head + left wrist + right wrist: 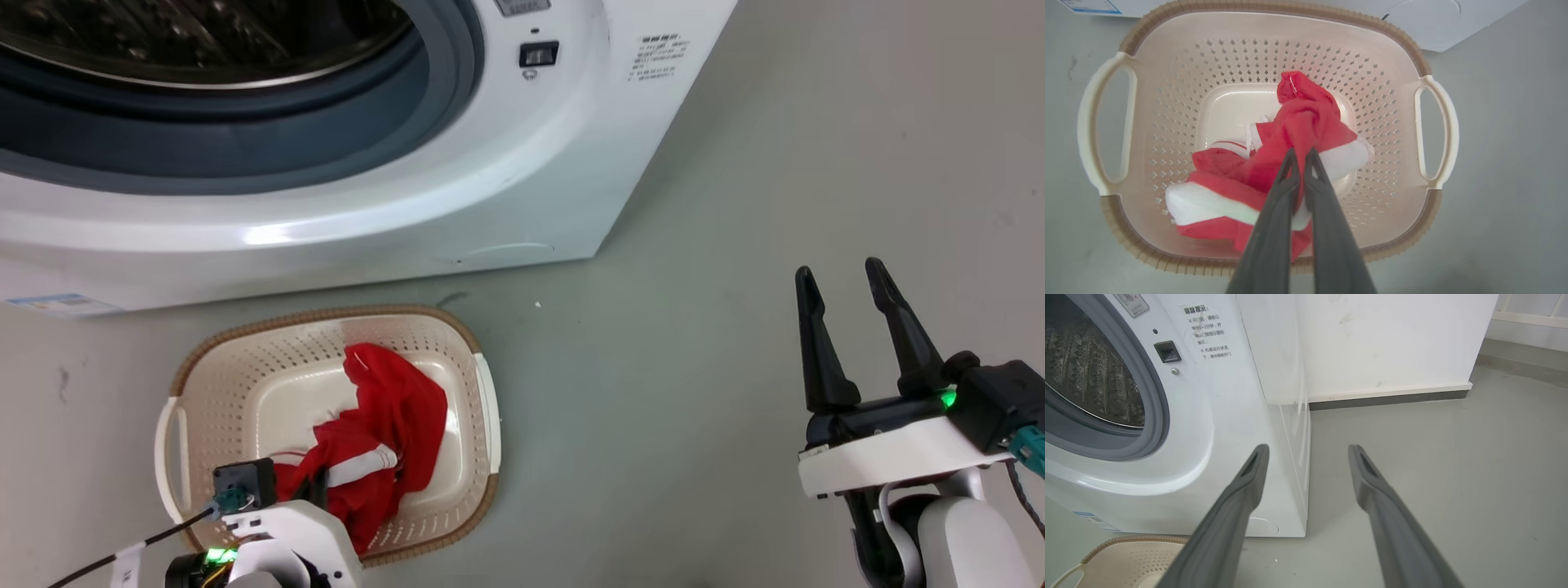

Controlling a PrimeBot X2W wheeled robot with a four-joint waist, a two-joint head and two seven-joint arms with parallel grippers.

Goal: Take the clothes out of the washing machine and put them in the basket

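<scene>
Grey floor [669, 392] is stretching underfoot. Closest, the left gripper [1301, 152] is pinching almost shut on a fold of the red jersey clothes with white trim [1306, 118], holding them low inside the cream perforated plastic basket [1167, 81], probably so nothing is spilling out. Aside, the right gripper [839, 271] is hovering spread and empty. Beyond, the big white front-loading washing machine [490, 204] is gaping just behind the basket.

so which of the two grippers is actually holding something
The left gripper: its fingers are shut on the red clothes in the basket. The right gripper is open with nothing between its fingers, off beside the washing machine.
</scene>
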